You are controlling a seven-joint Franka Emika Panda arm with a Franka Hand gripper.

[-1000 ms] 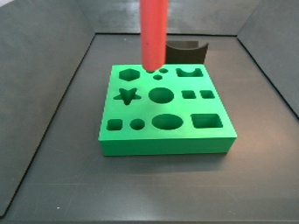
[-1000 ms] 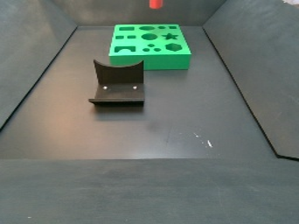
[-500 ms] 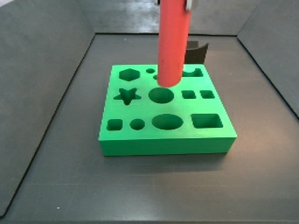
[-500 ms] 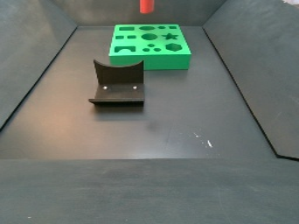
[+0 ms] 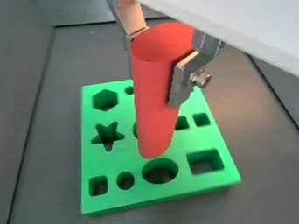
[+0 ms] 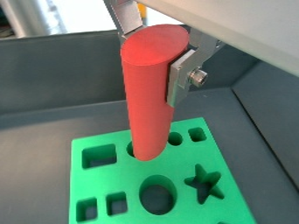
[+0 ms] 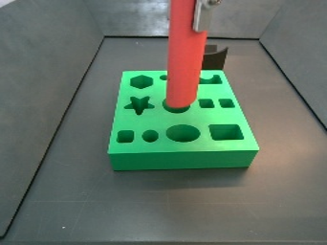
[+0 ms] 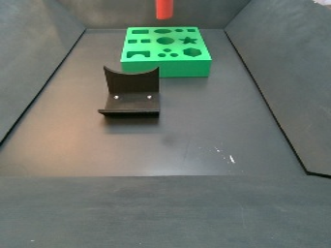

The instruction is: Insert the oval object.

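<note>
My gripper (image 5: 158, 57) is shut on the top of the oval object (image 5: 156, 114), a long red-orange peg, and holds it upright; both also show in the other wrist view, gripper (image 6: 156, 52) and peg (image 6: 145, 105). In a side view the peg (image 7: 185, 57) hangs over the middle of the green block (image 7: 192, 153), and its lower end hides the round centre hole. The oval hole (image 7: 185, 132) lies open just in front of the peg's end. I cannot tell whether the peg touches the block. Another side view shows only the peg's tip (image 8: 165, 8) above the block (image 8: 149, 58).
The block has star (image 7: 141, 104), hexagon (image 7: 143, 81) and square (image 7: 225, 130) holes and several small ones. The fixture (image 8: 130, 94) stands on the dark floor apart from the block; it shows behind the block in a side view (image 7: 207, 54). Grey walls enclose the floor.
The gripper has carried the peg from over the block's back middle holes to over its middle, and lower towards the block.
</note>
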